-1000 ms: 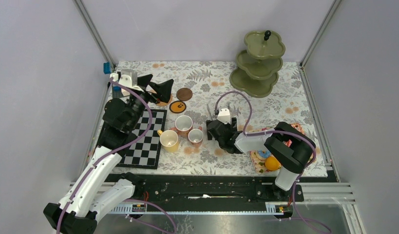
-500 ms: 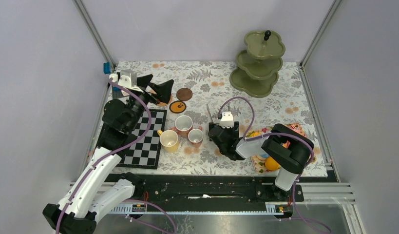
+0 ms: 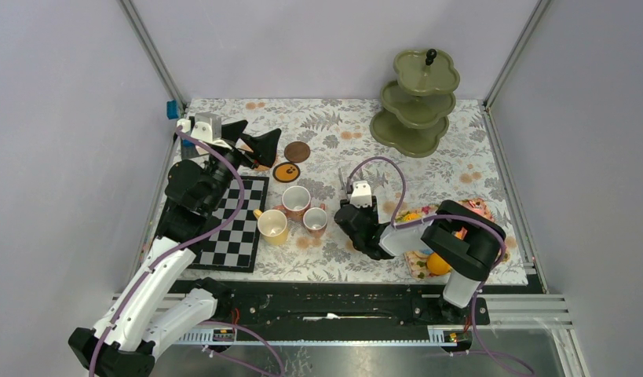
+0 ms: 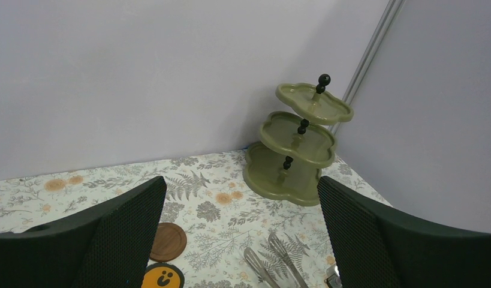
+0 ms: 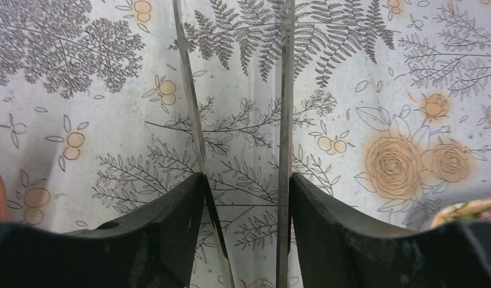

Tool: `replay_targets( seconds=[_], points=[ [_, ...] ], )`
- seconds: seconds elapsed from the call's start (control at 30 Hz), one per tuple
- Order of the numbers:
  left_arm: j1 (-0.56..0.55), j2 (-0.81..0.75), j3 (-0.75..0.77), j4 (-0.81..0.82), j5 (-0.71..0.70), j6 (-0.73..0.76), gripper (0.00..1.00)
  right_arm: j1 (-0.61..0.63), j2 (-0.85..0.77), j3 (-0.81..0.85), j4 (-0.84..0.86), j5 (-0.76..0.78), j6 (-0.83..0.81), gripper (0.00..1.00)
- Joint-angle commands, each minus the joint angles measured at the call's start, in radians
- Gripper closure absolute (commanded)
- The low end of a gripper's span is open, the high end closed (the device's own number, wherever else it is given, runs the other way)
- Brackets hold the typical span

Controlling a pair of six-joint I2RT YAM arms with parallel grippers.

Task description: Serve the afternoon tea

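The right end effector (image 5: 246,180) is standing part-open, its pads touching the outer faces of the two thin arms of the tongs (image 5: 286,90). The left end effector (image 4: 241,183) is hanging fully open and empty near the far-left corner of the bench (image 3: 475,157). The tongs are lying flat at mid-bench, just right of the pink mug (image 3: 315,221), long axis running near edge to far edge, arms splaying toward the far edge. Likely hazards: the sprung arms slipping from the pads, or the tongs drooping on lifting, being gripped apparently toward the joined end.
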Motion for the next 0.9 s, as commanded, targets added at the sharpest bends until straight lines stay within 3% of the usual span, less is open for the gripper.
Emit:
replay_targets(
  seconds=[0.0, 0.07, 0.5, 0.87],
  points=[
    [-0.005, -0.015, 0.005, 0.051, -0.007, -0.007, 0.01, 0.008, -0.058, -0.002, -0.103, 0.038, -0.075, 0.45],
    [-0.005, -0.014, 0.005, 0.051, -0.005, -0.011, 0.01, 0.008, -0.105, -0.001, -0.121, 0.035, -0.087, 0.52],
    [-0.009, -0.010, 0.006, 0.051, 0.003, -0.019, 0.01, 0.007, -0.372, 0.071, -0.392, 0.017, -0.119, 0.51],
    [-0.020, -0.046, 0.020, 0.047, 0.024, -0.045, 0.01, -0.065, -0.733, 0.138, -0.887, 0.026, 0.038, 0.51]
  ],
)
